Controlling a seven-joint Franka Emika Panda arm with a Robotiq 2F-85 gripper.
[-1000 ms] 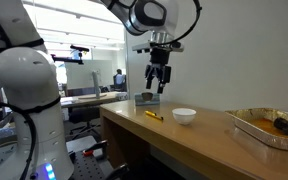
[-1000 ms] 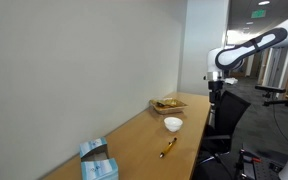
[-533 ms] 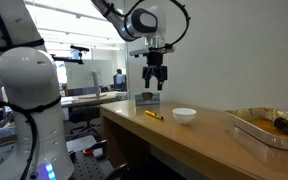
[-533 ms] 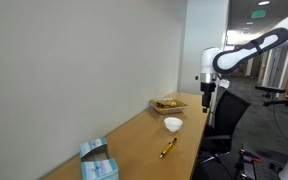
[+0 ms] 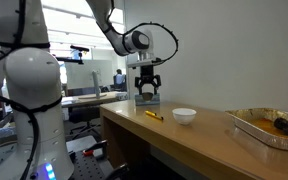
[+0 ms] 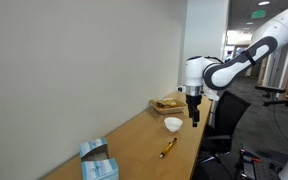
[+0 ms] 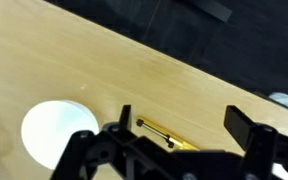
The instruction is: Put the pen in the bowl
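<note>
Hovering with its jaws spread wide and nothing held, the gripper (image 5: pixel 147 93) hangs above the wooden table (image 5: pixel 224 135), almost straight over the yellow pen (image 7: pixel 169 133), which lies flat near the table's edge. In the wrist view the pen's long axis runs nearly along the line from finger to finger, so the wrist probably needs a turn before descending. The white bowl (image 7: pixel 50 130) sits near one end of the pen, not touching it.

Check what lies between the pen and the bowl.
Nothing. In both exterior views only bare wooden tabletop separates the pen from the bowl.
</note>
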